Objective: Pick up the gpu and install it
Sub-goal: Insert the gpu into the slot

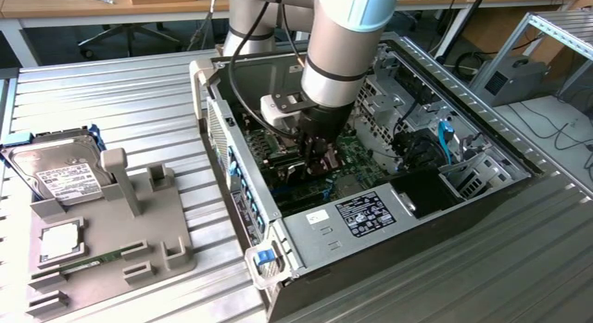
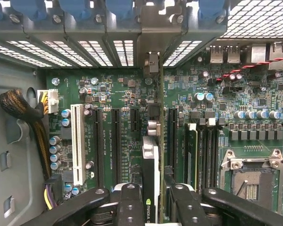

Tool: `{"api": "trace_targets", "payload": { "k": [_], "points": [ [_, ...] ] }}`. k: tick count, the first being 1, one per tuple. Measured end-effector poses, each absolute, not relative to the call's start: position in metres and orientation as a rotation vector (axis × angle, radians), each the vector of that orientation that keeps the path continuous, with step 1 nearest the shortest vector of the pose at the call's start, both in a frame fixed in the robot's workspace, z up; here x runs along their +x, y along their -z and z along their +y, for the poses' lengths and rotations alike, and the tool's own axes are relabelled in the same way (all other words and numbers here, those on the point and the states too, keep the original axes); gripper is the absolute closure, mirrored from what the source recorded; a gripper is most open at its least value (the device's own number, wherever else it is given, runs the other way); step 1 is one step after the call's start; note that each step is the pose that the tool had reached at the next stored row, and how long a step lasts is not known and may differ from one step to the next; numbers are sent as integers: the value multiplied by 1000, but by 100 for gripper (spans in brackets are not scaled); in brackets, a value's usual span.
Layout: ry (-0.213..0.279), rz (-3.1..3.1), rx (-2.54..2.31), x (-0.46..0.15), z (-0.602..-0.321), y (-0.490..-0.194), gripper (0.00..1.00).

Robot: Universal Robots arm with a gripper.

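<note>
In the wrist view I see the gpu edge-on: a thin card with a pale edge and a small logo near the gripper. My gripper is shut on it, with one black finger on each side. The card stands upright over the green motherboard, in line with the black expansion slots. Its far end points at an open gap in the rear slot covers. I cannot tell whether it touches a slot. In the exterior view the gripper reaches down into the open computer case.
A white slot, a braided cable bundle and the processor socket flank the card. On the exterior view's left, a grey fixture holds a hard drive, a memory stick and a processor chip.
</note>
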State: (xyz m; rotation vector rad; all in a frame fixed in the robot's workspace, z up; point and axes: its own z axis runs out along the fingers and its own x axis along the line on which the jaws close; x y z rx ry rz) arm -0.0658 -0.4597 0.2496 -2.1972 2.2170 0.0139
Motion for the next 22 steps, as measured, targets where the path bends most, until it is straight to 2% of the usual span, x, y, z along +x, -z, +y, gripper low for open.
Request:
{"api": "trace_targets", "payload": {
  "k": [12,13,15,22],
  "points": [
    [3,2208,-2188,-74,-460,-244,72],
    [4,2209,-2189,-74,-460,-246,65],
    [4,2208,-2189,-74,-457,-271,65],
    [4,2208,-2188,-74,-453,-302,65]
  ]
}}
